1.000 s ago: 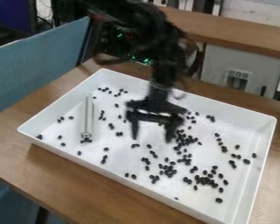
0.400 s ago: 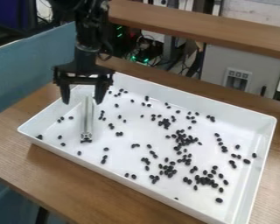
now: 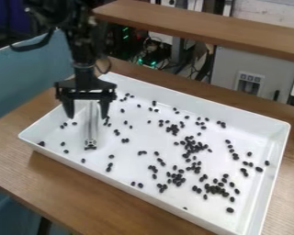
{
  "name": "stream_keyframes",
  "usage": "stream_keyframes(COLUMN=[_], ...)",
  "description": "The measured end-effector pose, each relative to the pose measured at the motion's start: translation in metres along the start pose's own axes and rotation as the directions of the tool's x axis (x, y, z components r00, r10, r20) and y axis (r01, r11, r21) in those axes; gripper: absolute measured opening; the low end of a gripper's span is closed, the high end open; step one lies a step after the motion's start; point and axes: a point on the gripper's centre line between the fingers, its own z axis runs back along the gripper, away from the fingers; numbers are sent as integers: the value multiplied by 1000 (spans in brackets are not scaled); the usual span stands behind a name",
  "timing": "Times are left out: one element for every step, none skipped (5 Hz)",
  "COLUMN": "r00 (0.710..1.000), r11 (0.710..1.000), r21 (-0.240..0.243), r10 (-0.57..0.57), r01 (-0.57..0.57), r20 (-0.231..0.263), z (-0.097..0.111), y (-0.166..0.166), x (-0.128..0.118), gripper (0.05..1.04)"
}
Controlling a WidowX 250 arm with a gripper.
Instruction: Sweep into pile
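The gripper [image 3: 88, 110] hangs over the left part of the white tray [image 3: 140, 192], its two fingers wide apart. Between and just below them, a silvery bar [image 3: 90, 131] lies lengthwise on the tray floor; its upper part is partly behind the gripper. I cannot tell whether the fingers touch the bar. Black bean-like pieces [image 3: 192, 146] are scattered over the tray, densest in the middle and at the lower right, with looser ones near the bar and along the left side.
The tray's raised walls surround the pieces on a wooden table [image 3: 112, 206]. A blue panel [image 3: 26, 82] stands at the left. Behind the table are a wooden shelf [image 3: 205, 27], cables and a grey cabinet [image 3: 254, 78].
The gripper has swung from above the tray's middle to the left side, over the bar. The bar and pieces have not visibly moved.
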Motion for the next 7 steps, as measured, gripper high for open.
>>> stream_keyframes(r00=[1000,1000,999,998,997,997,996], r11=[1000,998,994,993,990,991,993], r21=[-19,-60,-111,-116,-141,-131,-120], r10=[0,-10,-30,-41,-33,-26,-26], r01=[1,10,25,35,23,15,17], r20=[20,-7,-42,-50,-67,-79,-79], z=[0,-9,-18,-20,-26,-28,-28], y=[-2,-9,-13,-15,-20,-21,-21], x=[4,-1,-5,-7,-6,-2,-2], gripper=[1001,1001,975,699,414,393,393])
